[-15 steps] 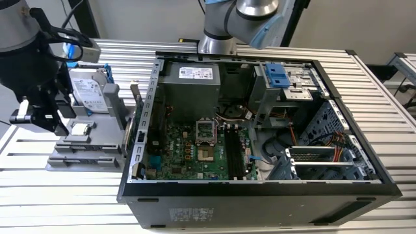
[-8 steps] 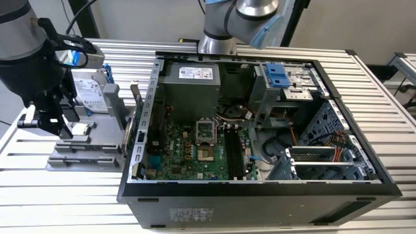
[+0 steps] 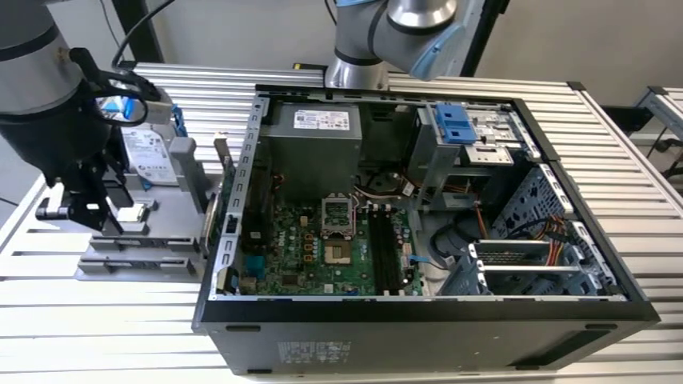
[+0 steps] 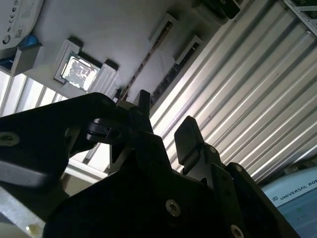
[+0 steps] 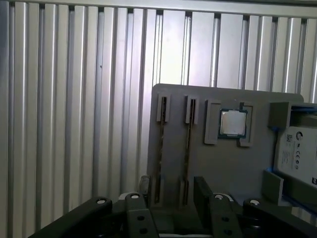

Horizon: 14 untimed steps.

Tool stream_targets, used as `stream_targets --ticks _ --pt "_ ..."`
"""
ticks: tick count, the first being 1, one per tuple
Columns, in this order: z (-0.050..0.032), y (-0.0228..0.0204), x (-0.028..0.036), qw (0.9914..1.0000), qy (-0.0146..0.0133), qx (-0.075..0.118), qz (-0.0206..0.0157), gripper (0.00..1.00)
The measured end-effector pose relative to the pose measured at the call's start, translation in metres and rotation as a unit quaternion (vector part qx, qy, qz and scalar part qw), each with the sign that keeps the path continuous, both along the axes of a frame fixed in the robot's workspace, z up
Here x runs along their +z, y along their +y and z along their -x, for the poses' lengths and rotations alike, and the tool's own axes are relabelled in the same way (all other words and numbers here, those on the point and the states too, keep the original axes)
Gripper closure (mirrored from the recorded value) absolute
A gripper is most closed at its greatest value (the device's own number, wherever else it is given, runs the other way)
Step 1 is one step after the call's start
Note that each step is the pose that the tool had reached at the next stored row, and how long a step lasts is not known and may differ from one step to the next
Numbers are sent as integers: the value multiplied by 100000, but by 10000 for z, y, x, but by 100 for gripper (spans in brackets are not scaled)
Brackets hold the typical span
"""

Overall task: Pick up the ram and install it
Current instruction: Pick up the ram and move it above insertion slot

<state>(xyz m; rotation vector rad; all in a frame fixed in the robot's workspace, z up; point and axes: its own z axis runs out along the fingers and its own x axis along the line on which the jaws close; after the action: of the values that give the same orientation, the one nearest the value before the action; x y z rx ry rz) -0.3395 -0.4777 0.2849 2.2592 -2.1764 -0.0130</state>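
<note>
Black blocky hand released, fingers spread, holding nothing, hovering over a matte grey slotted holder on the ribbed aluminium desk. The ram, a thin dark stick on edge in a narrow slot, lies under the finger gap, second stick beside it; square shiny processor just beyond.

Not much readable, tbh, beyond "UNIVERSAL ROBO…" on the arm cap: tiny print on the hard drive label, power supply sticker and case sticker.
</note>
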Motion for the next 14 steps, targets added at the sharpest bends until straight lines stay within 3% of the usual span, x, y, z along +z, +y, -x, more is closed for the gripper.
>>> stream_targets --ticks 3,6,14 --pt "3 1 -24 99999 17 -15 -528 0" --pt "5 2 -36 99989 4 -35 -1454 0" --pt "26 1 -177 99983 -10 -1078 -1521 0"
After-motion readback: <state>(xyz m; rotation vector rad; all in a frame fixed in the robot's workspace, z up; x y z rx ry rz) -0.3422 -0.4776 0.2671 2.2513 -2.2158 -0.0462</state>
